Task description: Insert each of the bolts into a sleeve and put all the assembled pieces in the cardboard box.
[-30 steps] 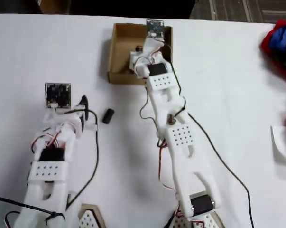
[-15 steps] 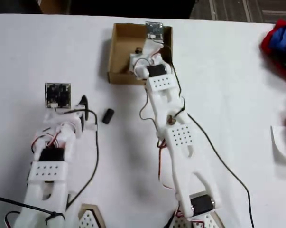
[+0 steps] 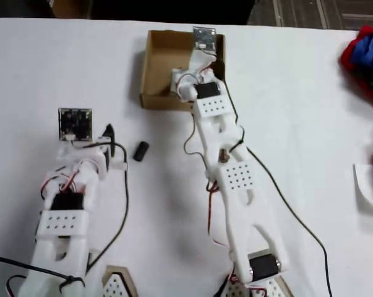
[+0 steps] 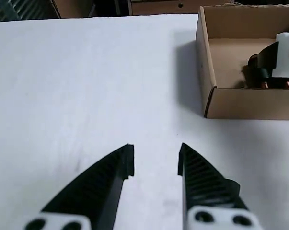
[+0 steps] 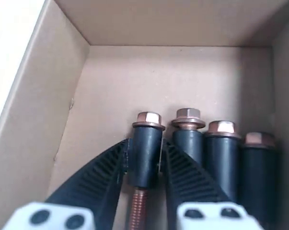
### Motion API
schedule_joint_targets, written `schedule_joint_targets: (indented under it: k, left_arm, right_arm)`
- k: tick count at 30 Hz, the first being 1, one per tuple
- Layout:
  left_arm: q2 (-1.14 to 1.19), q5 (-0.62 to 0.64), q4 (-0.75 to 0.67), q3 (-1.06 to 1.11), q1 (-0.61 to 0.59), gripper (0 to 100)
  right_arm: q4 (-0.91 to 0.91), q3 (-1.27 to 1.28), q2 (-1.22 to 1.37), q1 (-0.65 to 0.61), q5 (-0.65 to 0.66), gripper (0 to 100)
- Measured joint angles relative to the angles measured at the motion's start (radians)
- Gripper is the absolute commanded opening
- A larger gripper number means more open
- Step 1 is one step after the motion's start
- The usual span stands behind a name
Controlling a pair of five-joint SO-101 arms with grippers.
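White table [image 3: 297, 93], cardboard box [image 3: 150, 68] at 12 o'clock: right gripper [image 5: 145, 146] clamps a sleeved bolt [image 5: 146, 160] for placing beside three others [image 5: 222, 158]; left gripper [image 4: 155, 160] agape

Brown cardboard box [image 3: 154, 59], open-topped, flat on white tabletop [image 3: 310, 93]. Inside, four assembled pieces in one row, side by side: black sleeves, copper hex bolt heads all toward same wall. End piece [image 5: 145, 155] clamped between black fingers [image 5: 103, 172] of right gripper [image 5: 145, 148], copper thread sticking out of sleeve's other end. Three free pieces [image 5: 221, 158] close beside it. Lone black sleeve [image 3: 141, 150], short cylinder, lying on tabletop, well apart from box.
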Motion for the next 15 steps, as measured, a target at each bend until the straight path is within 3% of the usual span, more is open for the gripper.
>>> schedule_joint_targets:
  k: [5,15]
  left_arm:
    - [0.0,0.0,0.0,0.0,0.0,17]
    - [0.0,0.0,0.0,0.0,0.0,17]
  right_arm:
    - [0.057,0.0,-0.043,0.044,0.002,1.7]
    - [0.43,0.0,-0.295,0.107,0.006,8.1]
